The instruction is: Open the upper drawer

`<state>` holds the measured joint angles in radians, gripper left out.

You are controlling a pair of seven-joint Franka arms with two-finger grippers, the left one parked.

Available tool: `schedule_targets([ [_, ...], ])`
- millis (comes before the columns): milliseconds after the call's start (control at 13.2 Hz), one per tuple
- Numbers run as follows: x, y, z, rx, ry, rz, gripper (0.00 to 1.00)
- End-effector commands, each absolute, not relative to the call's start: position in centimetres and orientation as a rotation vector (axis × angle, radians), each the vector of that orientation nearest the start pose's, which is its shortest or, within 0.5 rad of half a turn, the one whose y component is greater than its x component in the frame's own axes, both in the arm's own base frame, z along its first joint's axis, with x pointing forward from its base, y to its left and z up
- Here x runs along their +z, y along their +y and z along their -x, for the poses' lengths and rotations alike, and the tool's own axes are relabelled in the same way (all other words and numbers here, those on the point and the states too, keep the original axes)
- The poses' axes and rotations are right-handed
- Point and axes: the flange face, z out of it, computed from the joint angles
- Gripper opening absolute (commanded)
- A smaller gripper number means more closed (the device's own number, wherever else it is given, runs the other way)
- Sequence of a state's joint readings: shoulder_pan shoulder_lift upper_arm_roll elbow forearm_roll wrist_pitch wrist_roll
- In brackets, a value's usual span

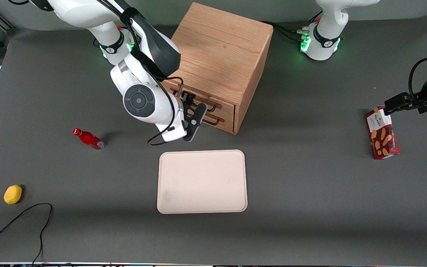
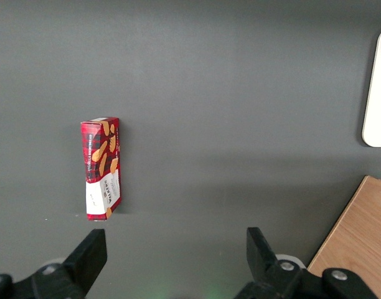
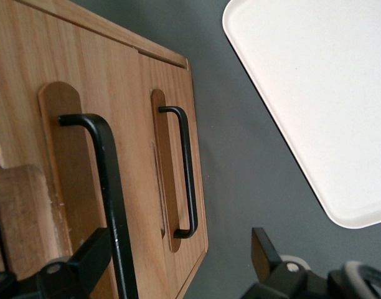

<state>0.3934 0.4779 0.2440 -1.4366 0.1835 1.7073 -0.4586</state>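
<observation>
Note that your gripper (image 1: pixel 194 111), fingers spread and grasping nothing, hovers in front of the cabinet (image 1: pixel 219 55), at the upper drawer (image 3: pixel 28 180) handle (image 3: pixel 109 199). Closing off-centre could slip off the thin wire, or catch the lower drawer (image 3: pixel 172 156) handle instead.

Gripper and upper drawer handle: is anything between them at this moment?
No. In the right wrist view the open gripper straddles the upper drawer handle; only air lies between finger and bar. The lower drawer sits alongside.
</observation>
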Motion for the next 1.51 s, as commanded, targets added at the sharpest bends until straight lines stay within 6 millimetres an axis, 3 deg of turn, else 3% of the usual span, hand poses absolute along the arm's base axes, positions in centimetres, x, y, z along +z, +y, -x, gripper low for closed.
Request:
schedule_targets([
  [0, 41.0, 38.7, -53.0, 0.292, -1.393, 2.504, 1.00],
  [529, 39.4, 40.2, -51.6, 0.263, -1.413, 2.496, 1.00],
  [831, 39.8, 39.7, -52.0, 0.261, -1.422, 2.490, 1.00],
  [1436, 38.3, 39.4, -53.3, 0.231, -1.414, 2.506, 1.00],
])
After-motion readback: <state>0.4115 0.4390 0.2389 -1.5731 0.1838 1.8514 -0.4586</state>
